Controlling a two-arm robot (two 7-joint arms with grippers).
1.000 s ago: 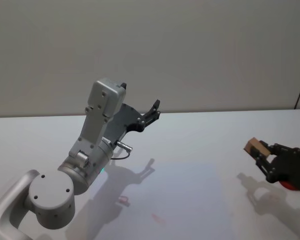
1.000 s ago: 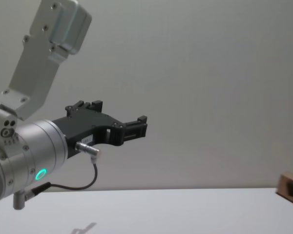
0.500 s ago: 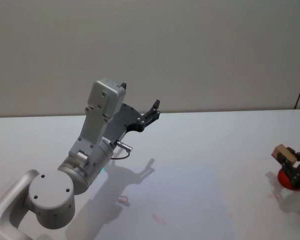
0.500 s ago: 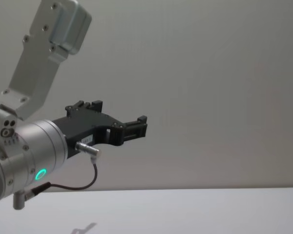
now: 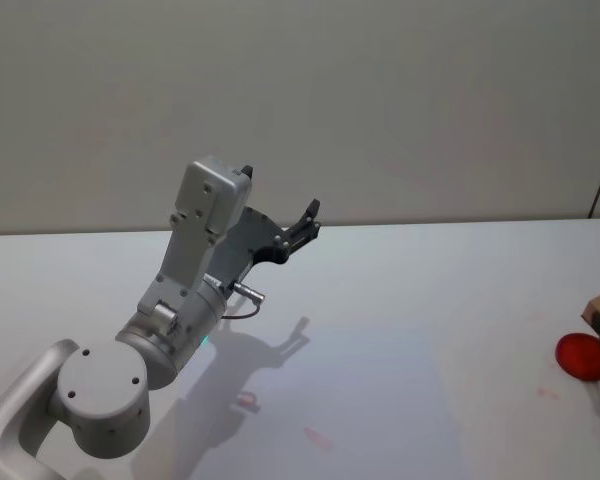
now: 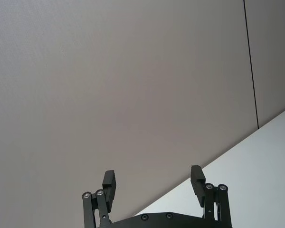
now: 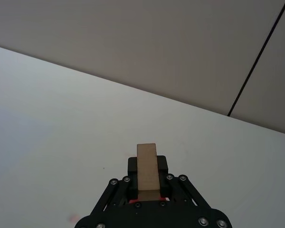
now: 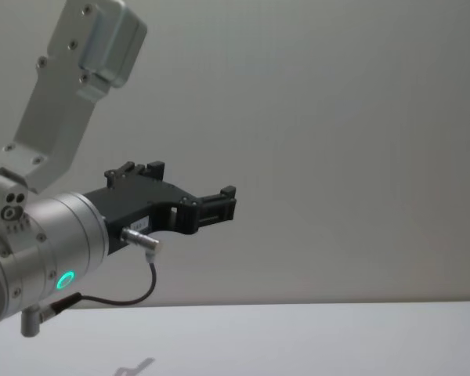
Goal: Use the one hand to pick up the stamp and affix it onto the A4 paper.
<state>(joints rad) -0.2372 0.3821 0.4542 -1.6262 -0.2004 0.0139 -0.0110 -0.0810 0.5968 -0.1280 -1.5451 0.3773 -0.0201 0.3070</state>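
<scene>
Right pincer [image 7: 147, 190] at worktop's [image 5: 400, 300] right edge, clamped on wooden stamp [image 7: 147, 171], beside red ink pad [image 5: 583, 357]. Stamp looks light, rigid, easy to grip by flat sides. Left pincer [image 6: 153, 183] raised, idle, fingers apart. Paper hard to discern on worktop.

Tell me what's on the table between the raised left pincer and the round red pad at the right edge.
The paper: in the head view, a faint, pale sheet lies on the white table between the left pincer and the round red pad.
</scene>
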